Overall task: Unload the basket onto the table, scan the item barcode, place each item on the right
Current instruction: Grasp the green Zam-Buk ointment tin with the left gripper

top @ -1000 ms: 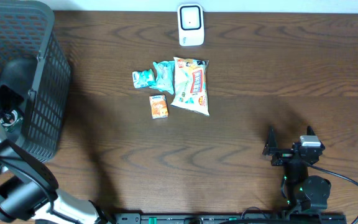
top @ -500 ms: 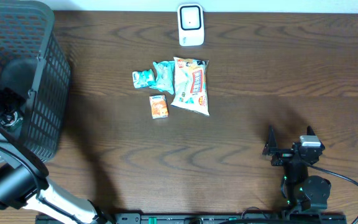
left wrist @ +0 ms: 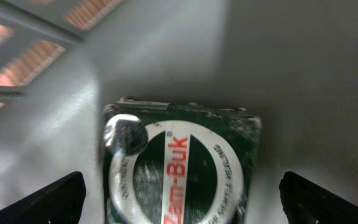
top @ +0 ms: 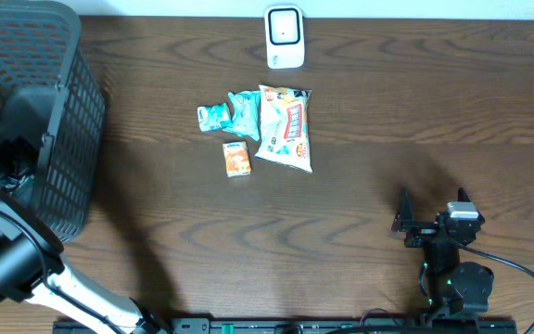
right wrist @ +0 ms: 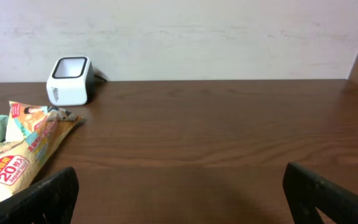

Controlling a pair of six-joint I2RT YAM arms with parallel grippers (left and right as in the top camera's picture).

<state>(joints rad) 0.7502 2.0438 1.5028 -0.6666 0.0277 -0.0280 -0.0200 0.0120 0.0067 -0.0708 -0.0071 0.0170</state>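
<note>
In the left wrist view a dark green Zam-Buk box (left wrist: 182, 168) with a silver ring and red lettering lies on the grey floor of the basket (top: 58, 139). My left gripper (left wrist: 182, 202) hangs open right above it, one black fingertip on each side, neither touching the box. From overhead, the left arm (top: 7, 260) reaches into the basket and hides that gripper. The white barcode scanner (top: 285, 37) stands at the table's far edge, also visible as the scanner (right wrist: 70, 81). My right gripper (top: 432, 209) rests open and holds nothing near the front right.
A snack bag (top: 286, 128), two teal packets (top: 230, 113) and a small orange box (top: 236, 159) lie in a cluster in front of the scanner. The tall grey mesh basket fills the table's left end. In the right wrist view the snack bag (right wrist: 23, 149) lies at the left.
The left arm's links have shifted a little at the basket's near side. The right arm and the items on the table have not moved.
</note>
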